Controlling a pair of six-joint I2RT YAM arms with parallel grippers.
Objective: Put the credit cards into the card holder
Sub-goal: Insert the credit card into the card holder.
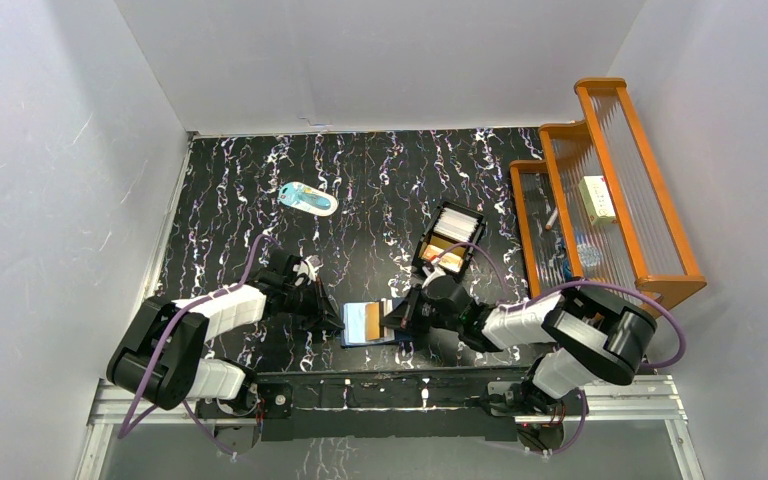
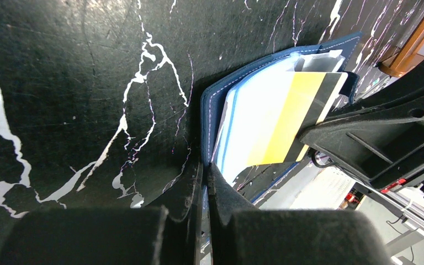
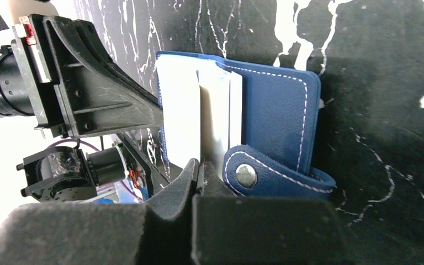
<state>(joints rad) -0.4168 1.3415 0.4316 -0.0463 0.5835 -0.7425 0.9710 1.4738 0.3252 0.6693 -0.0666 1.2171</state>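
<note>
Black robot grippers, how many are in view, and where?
2. The left gripper is shut on one edge of the navy-blue folding card holder; the right gripper is shut on a yellow black-striped credit card at its opposite edge.

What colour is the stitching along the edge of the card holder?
White, against the navy-blue card holder; the right wrist view shows it best.

Left arm [image 1: 205,315] and right arm [image 1: 535,318] wear white shells between black joints above the black base bar [image 1: 380,392]; purple cables [image 1: 678,340] loop beside each; matte black ribbed fingers [image 2: 182,193] carry screw holes
</note>
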